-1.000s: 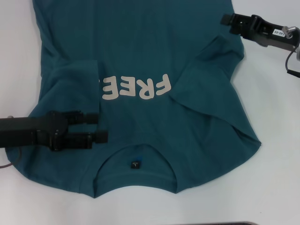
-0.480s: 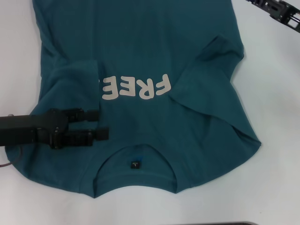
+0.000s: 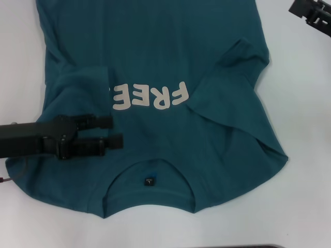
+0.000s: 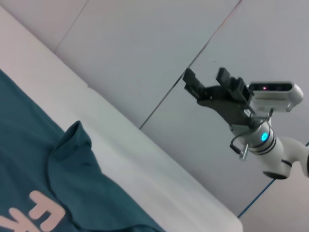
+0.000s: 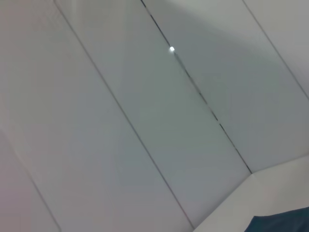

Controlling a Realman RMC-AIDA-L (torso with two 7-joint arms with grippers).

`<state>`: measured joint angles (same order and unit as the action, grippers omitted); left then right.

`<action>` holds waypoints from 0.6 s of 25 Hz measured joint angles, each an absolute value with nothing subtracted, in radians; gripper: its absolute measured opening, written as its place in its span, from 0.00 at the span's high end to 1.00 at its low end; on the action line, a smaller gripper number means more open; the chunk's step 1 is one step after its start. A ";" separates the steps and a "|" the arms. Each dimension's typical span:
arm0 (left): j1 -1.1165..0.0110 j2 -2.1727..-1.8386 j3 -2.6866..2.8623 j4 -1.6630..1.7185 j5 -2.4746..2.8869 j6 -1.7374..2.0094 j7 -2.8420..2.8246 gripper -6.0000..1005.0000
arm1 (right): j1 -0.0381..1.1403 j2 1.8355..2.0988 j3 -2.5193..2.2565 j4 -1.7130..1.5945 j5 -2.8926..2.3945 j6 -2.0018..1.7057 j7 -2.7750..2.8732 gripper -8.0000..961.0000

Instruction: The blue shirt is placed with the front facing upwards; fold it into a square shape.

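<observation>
White table surface (image 3: 305,155) fills the work area, evenly lit. Behind it, pale grey wall panels (image 5: 145,96) divided by thin dark seams; one small bright light spot (image 5: 171,49) sits on a seam.

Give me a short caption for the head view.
Left gripper, open, hovers over the blue shirt near its collar; right gripper at the far edge.

Shirt (image 3: 155,62) spread flat on table (image 3: 305,155), neck nearest the robot, lettering (image 3: 150,96) at centre. Both sleeves folded inward over the body. Left gripper (image 3: 116,132) over the shirt's left shoulder area, beside the collar (image 3: 150,170). Right gripper (image 3: 302,8) off the shirt, at far right, above the table.
</observation>
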<state>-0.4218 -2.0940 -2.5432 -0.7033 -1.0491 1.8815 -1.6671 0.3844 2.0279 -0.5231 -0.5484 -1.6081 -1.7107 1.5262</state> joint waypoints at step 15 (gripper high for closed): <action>-0.415 -2.059 -2.570 -0.680 -1.050 1.830 -1.691 0.13 | 0.380 2.019 -0.532 -0.576 -1.672 -1.851 1.429 0.04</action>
